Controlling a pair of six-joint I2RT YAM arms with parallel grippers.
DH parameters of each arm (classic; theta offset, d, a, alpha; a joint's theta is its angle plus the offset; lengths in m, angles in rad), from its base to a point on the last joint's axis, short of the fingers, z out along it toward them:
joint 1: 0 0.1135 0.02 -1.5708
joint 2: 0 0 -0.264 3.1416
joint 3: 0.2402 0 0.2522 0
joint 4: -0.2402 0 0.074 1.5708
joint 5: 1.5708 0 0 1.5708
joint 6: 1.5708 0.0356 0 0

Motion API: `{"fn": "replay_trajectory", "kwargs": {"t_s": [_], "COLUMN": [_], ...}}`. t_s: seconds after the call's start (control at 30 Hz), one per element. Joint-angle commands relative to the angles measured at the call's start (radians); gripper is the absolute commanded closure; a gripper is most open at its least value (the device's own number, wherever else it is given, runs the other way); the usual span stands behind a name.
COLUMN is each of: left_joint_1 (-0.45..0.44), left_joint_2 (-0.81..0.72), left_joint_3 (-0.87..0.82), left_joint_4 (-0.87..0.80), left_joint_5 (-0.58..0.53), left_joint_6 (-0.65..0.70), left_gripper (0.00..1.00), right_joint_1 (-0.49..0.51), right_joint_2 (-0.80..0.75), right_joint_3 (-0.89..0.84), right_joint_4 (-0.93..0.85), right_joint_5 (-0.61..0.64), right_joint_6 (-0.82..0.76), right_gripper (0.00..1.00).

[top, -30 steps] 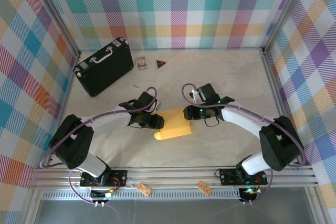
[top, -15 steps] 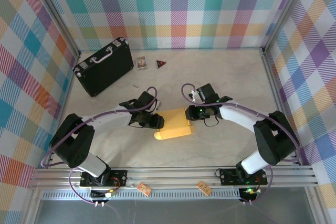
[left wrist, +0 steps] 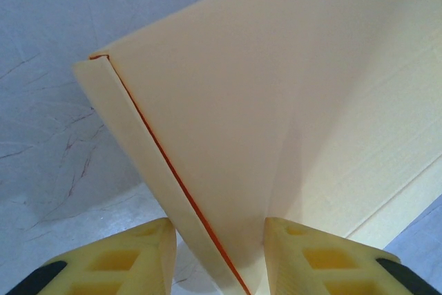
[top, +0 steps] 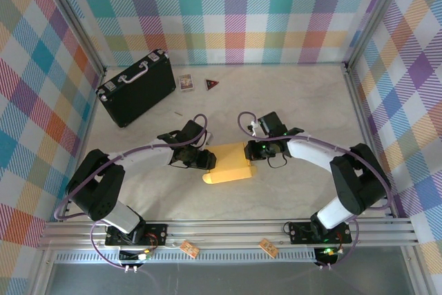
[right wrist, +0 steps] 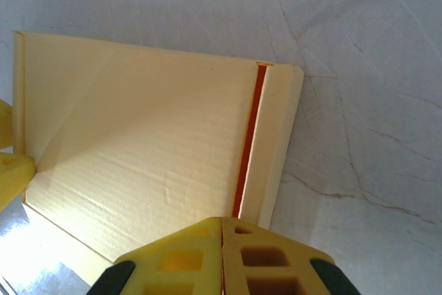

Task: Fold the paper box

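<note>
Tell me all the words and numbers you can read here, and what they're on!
Nothing here can be read.
On the small card by the black hard case: print too small to read.
On the small dark red triangle beside it: too small to tell.
On the two orange tags on the front metal rail: marks blurred.
On the mustard-yellow cardboard box: no writing showing.

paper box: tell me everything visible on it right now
The paper box is mustard-yellow cardboard, faintly ribbed, partly folded into a flattish rectangle, with a thin orange line along one folded flap. It lies on the pale table between the two arms. The left gripper straddles the edge near one corner, a finger on either side. The right gripper, fingers shut together, meets the opposite edge beside the orange line; whether it pinches cardboard is unclear.
</note>
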State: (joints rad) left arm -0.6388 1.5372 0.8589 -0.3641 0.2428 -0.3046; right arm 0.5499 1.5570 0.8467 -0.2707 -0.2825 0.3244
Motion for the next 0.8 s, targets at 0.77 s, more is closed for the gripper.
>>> {"fn": "replay_trajectory", "kwargs": {"t_s": [0.77], "left_joint_1": [0.02], "left_joint_2": [0.068], "left_joint_3": [0.007], "left_joint_4": [-0.006], "left_joint_5": [-0.031], "left_joint_6": [0.005], "left_gripper": [0.63], "right_joint_1": [-0.001], "right_joint_2": [0.097], "right_joint_3": [0.011], "right_joint_4": [-0.076], "right_joint_5": [-0.003], "right_joint_6": [-0.031], "right_gripper": [0.94]}}
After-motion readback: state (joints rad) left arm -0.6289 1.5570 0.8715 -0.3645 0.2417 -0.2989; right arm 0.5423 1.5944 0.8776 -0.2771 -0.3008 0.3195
